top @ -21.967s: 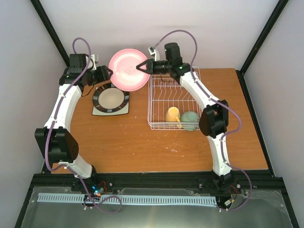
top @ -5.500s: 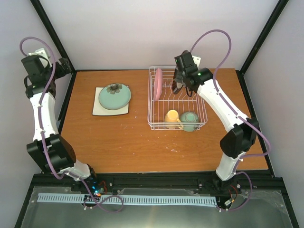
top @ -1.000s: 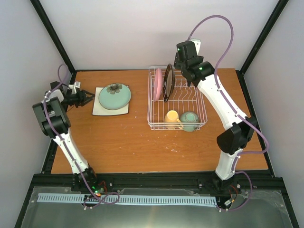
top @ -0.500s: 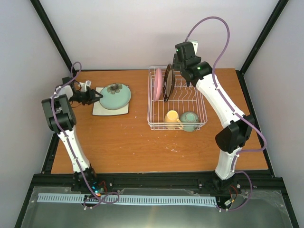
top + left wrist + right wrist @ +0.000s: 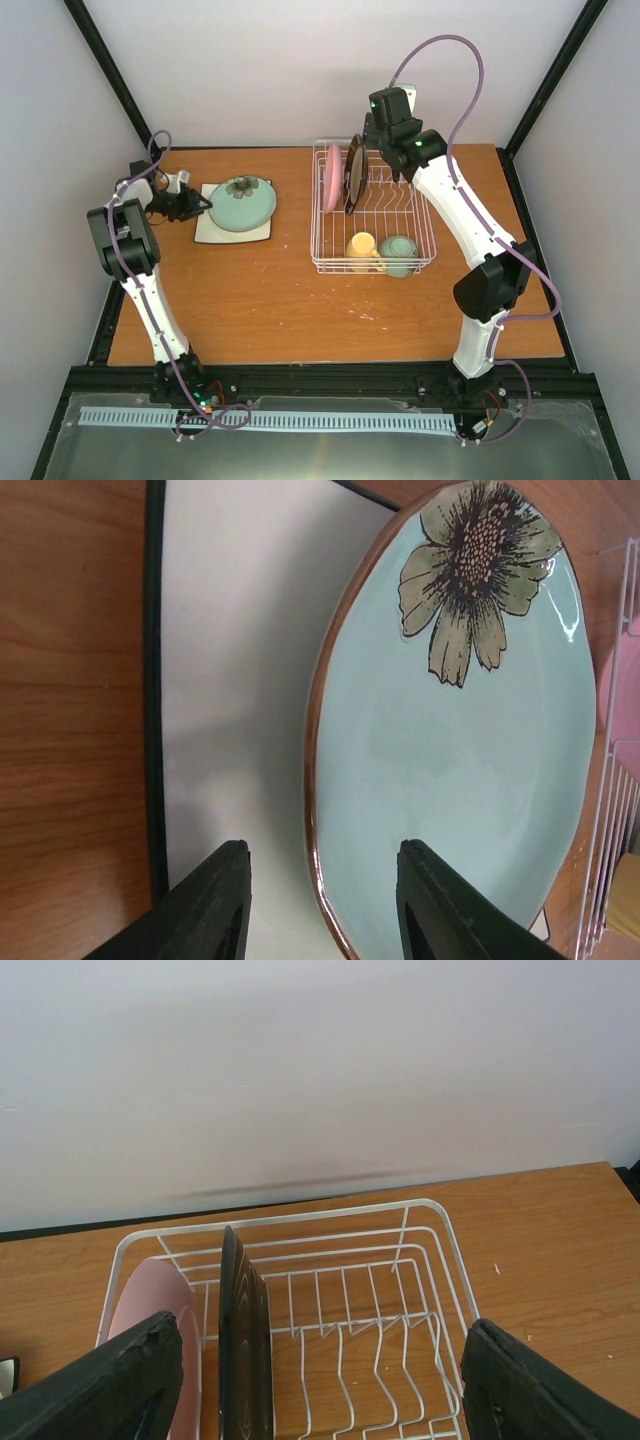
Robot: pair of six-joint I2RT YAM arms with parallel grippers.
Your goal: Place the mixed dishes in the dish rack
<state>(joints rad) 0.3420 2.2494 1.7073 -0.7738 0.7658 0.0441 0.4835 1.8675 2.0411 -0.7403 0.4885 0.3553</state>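
Mint-green plate (image 5: 450, 770) atop square plate (image 5: 230, 680), rim between parted left jaws, right jaws released

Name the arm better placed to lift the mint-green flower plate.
Left. The left tool, open, has the rim of the mint-green plate between its fingers; the right tool hangs open above the dish rack.

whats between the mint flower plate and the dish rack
Only bare wooden table lies between the mint-green plate and the dish rack, per the top external view.
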